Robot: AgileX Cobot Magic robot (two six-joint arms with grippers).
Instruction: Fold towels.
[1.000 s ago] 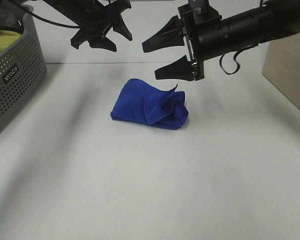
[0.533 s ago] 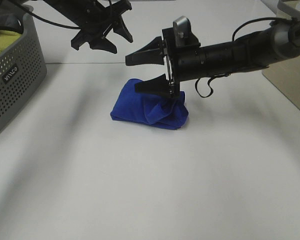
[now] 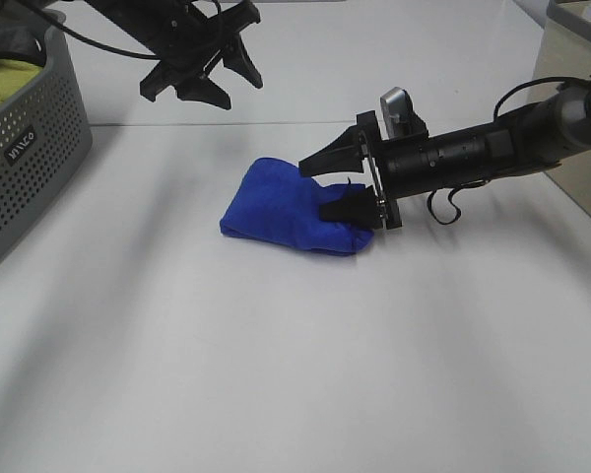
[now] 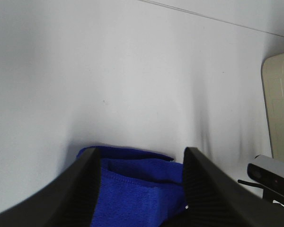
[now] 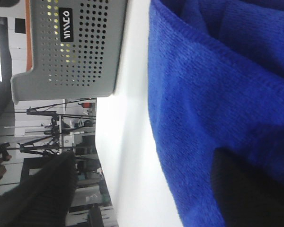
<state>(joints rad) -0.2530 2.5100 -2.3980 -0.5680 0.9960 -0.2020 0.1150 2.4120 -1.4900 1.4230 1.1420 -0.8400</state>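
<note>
Exterior high view: a bunched blue towel (image 3: 291, 205) lies mid-table toward the far edge, the right gripper (image 3: 343, 184) straddling its right end, jaws spread. Left gripper (image 3: 199, 74) hangs above the far edge, jaws part open. Left wrist view: fingers (image 4: 83, 187) parted above the towel. Right wrist view: towel fills right half of frame, grey basket (image 5: 73, 45) beyond.

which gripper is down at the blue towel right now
The right gripper, low on the table with its open fingers around the blue towel's right end. The left gripper hangs open, high above and behind the towel.
</note>
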